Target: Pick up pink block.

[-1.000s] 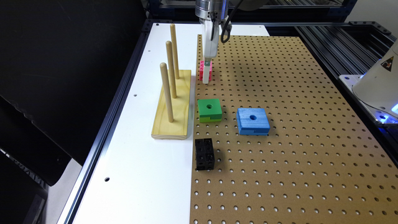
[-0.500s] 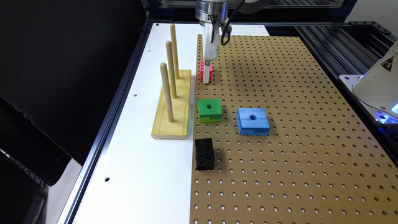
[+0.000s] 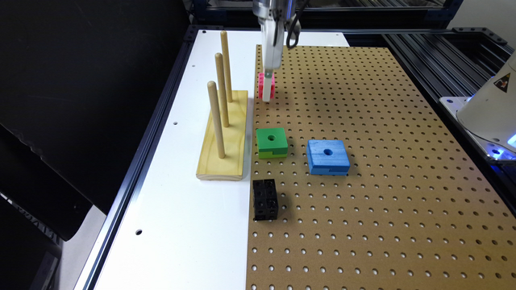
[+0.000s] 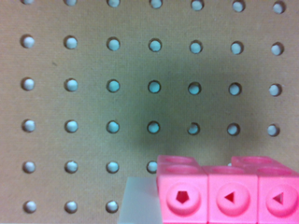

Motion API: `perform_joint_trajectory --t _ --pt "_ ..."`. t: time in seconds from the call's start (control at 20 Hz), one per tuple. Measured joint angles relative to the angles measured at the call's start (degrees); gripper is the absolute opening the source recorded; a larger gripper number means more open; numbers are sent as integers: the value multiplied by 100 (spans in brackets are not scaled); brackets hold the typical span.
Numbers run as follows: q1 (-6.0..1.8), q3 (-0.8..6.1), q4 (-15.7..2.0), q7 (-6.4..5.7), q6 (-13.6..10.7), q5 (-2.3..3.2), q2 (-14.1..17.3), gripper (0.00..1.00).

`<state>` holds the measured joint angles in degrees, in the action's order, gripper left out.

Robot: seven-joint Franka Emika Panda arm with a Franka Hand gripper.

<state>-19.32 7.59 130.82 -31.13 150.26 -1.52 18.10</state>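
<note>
Against the fingers [image 4: 140, 203], pink block [image 4: 224, 196], touching

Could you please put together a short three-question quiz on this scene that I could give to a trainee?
1. True or false: the pink block sits on the perforated brown board, right under the hand.
2. Multiple choice: which block lies nearest the wooden peg stand? A) the blue block B) the green block C) the pink block
3. Fill in: the block nearest the camera in the exterior view is coloured ____.

Key:
1. False.
2. B, it lies just off the stand's base, towards the exterior view's right.
3. Black.
</note>
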Motion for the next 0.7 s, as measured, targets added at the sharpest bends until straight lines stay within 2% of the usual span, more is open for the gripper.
perform_joint_trajectory --t 0.15,0.4,0.7 --pt "0 1 15 0 -154 0 -188 0" --pt "0 4 20 -8 -681 0 -712 0" --pt "0 5 16 -9 -776 0 -830 0"
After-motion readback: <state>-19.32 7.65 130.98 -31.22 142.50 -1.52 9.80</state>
